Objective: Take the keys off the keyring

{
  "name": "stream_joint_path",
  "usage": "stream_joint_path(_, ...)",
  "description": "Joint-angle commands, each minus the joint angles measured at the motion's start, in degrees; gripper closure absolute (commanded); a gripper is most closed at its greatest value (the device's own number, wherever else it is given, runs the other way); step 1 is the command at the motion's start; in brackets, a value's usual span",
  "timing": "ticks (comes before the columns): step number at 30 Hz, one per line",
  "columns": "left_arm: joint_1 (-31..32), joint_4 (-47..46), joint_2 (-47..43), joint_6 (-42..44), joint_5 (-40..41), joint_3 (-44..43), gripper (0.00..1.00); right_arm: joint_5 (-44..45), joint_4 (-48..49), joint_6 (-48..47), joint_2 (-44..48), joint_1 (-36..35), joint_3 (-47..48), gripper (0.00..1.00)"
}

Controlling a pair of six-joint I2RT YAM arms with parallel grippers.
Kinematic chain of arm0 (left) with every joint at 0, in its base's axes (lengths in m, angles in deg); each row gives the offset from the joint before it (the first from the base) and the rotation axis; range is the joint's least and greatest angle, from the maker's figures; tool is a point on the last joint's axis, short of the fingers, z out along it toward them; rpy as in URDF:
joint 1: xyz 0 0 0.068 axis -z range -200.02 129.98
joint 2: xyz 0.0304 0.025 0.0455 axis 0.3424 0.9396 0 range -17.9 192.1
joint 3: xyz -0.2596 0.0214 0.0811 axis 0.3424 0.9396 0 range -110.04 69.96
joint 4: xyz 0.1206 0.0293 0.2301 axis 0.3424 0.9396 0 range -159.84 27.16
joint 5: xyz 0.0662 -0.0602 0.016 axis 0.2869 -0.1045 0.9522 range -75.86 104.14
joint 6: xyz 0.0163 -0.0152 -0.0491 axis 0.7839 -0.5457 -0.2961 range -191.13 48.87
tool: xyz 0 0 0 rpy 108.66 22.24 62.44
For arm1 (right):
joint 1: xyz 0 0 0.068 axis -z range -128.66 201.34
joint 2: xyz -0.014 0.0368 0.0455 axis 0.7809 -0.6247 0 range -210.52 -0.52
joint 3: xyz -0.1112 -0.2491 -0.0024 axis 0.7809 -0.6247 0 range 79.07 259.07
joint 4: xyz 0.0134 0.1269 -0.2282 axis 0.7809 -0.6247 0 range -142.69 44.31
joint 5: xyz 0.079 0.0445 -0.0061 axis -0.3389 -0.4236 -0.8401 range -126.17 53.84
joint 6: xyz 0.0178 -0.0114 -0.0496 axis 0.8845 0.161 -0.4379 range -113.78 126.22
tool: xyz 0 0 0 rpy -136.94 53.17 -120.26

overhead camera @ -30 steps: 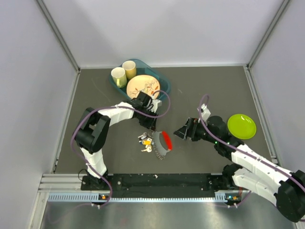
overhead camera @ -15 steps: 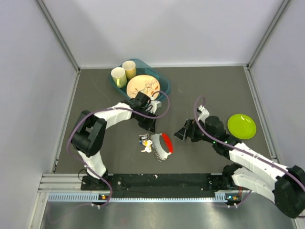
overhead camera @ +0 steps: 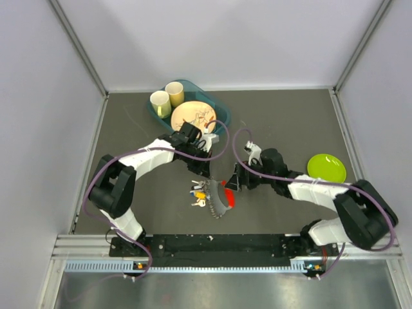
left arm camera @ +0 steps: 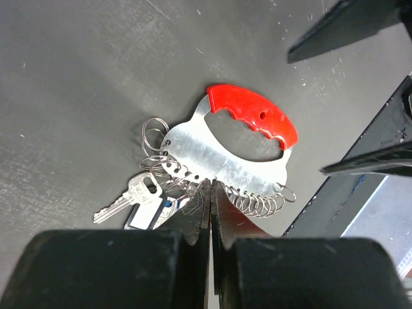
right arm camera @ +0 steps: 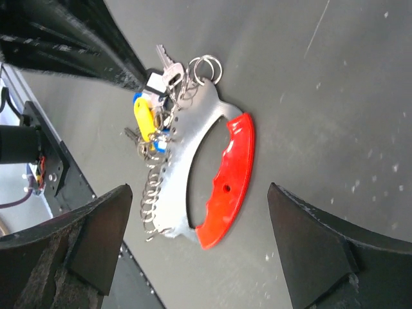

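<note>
On the surface (overhead camera: 290, 122) between both arms we see the keyring (overhead camera: 222, 196) lying flat, the keys (overhead camera: 198, 193) bunched on its rings at the left arm's side. Left fingers (left arm camera: 193, 232) are clenched, tips at the ringed metal edge; we cannot tell if anything is pinched. Right fingers (right arm camera: 96, 238) are released, spread wide either side of the keyring.

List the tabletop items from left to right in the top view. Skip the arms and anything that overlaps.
cream cup → yellow cup → keys → keyring → green plate. Tray and patterned plate are left out because they overlap.
</note>
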Motion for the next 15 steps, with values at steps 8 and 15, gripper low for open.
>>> stream_joint_path(8, 0.13, -0.88, -1.59, -2.74, 11.1, 0.75, 0.74, 0.45, 6.85, -1.82, -1.78, 1.5, -0.2, 0.15)
stream_joint_path(15, 1.97, -4.75, -1.15, -6.88, 16.47, 1.63, 0.57, 2.66, -0.09, -3.57, 4.91, 1.5, -0.66, 0.15)
